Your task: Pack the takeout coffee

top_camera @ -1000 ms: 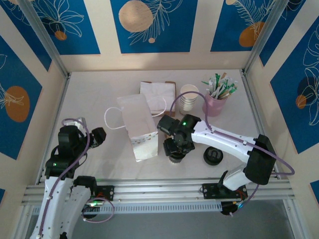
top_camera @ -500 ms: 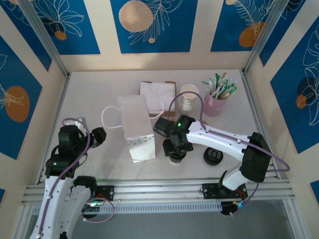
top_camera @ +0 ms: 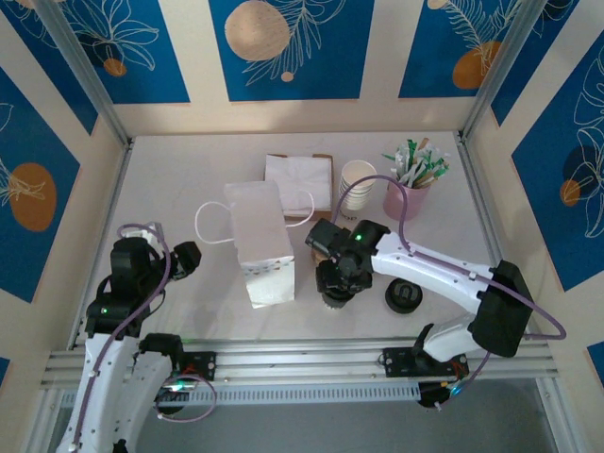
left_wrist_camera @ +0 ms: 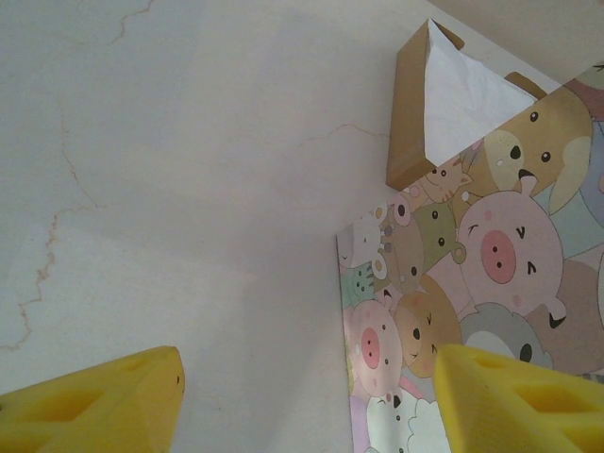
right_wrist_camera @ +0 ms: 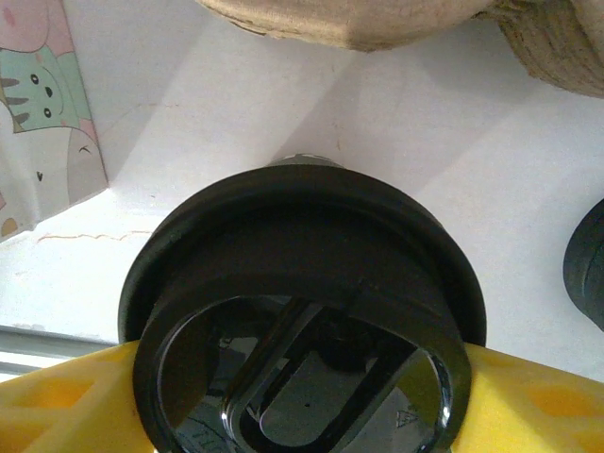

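Over the last half second the right arm (top_camera: 425,269) has swung back a little to its right. The takeout coffee (right_wrist_camera: 302,311) has come with it, a touch farther from the paper bag (top_camera: 260,241). The right fingers (right_wrist_camera: 66,406) pinch the cup on both sides at its black lid, so the coffee looks gripped and ready to carry. Whether it is lifted off the counter (top_camera: 170,189) cannot be told.

Near these fingers, to their right, lies a loose black lid (top_camera: 403,297). Just to their left the bag stands upright, with its cartoon print on its sides and its handles out to the left and right. Judged from that, its mouth faces away and is not held open, which stands in the way of dropping the cup in.

Beyond the fingers sits a brown pulp carrier (right_wrist_camera: 349,24), then a stack of white cups (top_camera: 357,184) and a pink cup of sachets (top_camera: 408,193).

The left fingers (left_wrist_camera: 94,401) stand spread with nothing between them. The bag's printed side stands to their right.
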Robot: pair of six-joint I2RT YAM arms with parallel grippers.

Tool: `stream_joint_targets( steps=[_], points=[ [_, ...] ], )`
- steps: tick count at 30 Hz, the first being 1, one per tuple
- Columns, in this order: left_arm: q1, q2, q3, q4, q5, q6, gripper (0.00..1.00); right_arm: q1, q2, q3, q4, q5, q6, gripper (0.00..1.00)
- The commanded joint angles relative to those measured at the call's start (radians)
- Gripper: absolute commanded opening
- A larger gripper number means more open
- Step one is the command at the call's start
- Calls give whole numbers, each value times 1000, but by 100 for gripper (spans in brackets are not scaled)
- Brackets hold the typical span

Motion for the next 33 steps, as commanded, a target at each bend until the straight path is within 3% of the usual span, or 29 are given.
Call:
stream_joint_targets(
  steps=[1, 6, 15, 23, 33],
  points=[
    [18, 1, -6, 13, 14, 9, 70, 3, 105, -52, -143, 71, 39, 71],
    [18, 1, -7, 14, 12, 9, 70, 32, 123, -15, -171, 111, 55, 70],
    [18, 3, -7, 14, 13, 9, 70, -18, -19, 24, -245, 151, 70, 70],
    [20, 3, -7, 14, 15, 8, 70, -105, -138, -66, -159, 64, 70, 71],
    [20, 5, -7, 13, 15, 9, 70, -121, -153, -73, -137, 59, 67, 77]
  ],
)
